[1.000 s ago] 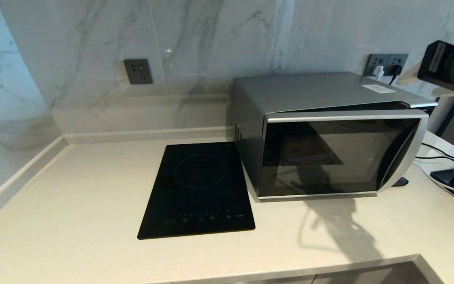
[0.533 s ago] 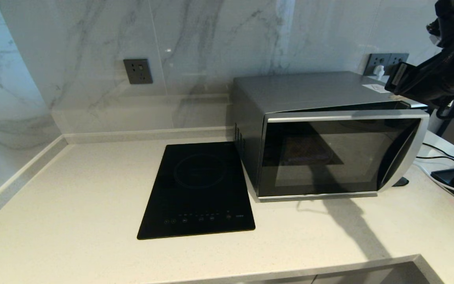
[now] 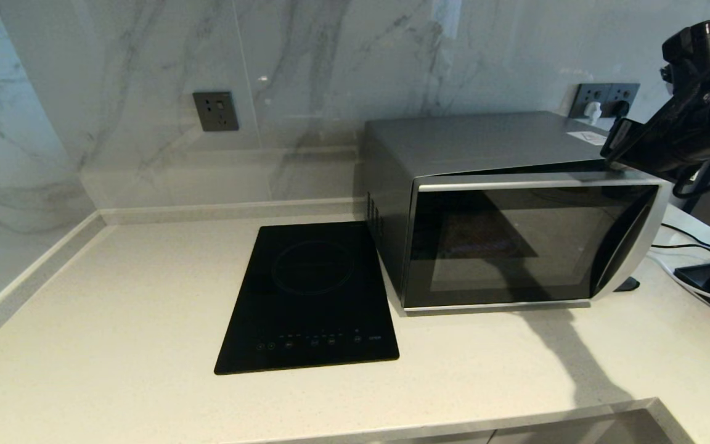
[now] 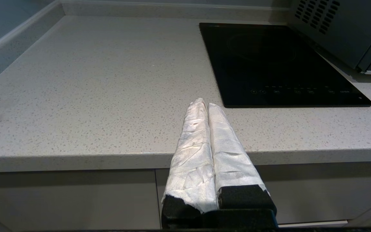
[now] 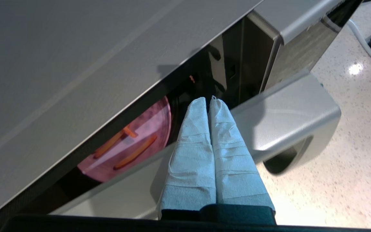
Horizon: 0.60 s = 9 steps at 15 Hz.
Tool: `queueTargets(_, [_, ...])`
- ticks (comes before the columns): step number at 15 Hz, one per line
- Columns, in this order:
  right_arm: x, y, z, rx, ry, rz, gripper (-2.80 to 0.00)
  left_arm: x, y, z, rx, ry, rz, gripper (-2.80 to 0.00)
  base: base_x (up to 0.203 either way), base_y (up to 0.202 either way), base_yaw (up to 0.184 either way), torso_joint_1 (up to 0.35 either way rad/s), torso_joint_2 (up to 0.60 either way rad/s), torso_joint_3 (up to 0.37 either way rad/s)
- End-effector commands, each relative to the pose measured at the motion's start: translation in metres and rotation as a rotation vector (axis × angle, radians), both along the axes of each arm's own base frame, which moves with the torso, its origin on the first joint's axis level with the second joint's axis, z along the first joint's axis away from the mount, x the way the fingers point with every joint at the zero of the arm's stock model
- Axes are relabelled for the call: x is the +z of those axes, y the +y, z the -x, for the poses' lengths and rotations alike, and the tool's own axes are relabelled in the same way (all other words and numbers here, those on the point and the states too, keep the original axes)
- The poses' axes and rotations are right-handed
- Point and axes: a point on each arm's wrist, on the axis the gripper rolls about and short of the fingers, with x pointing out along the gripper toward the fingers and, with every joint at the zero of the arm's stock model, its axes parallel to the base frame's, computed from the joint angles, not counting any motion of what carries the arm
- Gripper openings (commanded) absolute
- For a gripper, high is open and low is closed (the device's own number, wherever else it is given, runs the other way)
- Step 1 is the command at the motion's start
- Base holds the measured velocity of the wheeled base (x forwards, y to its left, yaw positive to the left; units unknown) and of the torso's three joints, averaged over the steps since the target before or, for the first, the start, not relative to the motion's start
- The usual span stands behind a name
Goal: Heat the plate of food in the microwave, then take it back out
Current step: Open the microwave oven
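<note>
Right claw [image 5: 208, 100], now lower (fingers pressed together), seemingly over the microwave [image 3: 484, 148] door's top edge.

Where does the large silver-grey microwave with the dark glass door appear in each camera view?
Head view: the large silver-grey microwave stands right of centre, its door ajar.
Left wrist view: only its vented side, top right corner.
Right wrist view: its top and door gap fill the picture.
Shared landmark: the speckled counter.

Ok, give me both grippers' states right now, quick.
Left gripper: shut, holding nothing, parked at the counter's front edge.
Right gripper: shut, empty, tips in the gap above the microwave's ajar door.
</note>
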Motion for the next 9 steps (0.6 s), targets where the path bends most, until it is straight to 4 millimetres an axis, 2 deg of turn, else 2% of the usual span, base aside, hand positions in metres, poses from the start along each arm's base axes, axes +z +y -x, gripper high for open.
queueTargets(1, [0.001, -0.002, 0.007, 0.002, 0.026, -0.009, -2.80, 0.000, 0.000, 0.000, 0.001, 0.001, 0.001, -2.80, 0.000, 0.000, 0.000, 0.000, 0.00, 0.000])
queueTargets(5, [0.011, 0.000, 0.044, 0.057, 0.146, -0.052, -2.80, 0.000, 0.000, 0.000, 0.001, 0.001, 0.001, -2.80, 0.000, 0.000, 0.000, 0.000, 0.00, 0.000])
queueTargets(9, [0.031, 0.002, 0.098, 0.152, 0.214, -0.149, -2.80, 0.000, 0.000, 0.000, 0.001, 0.001, 0.001, -2.80, 0.000, 0.000, 0.000, 0.000, 0.00, 0.000])
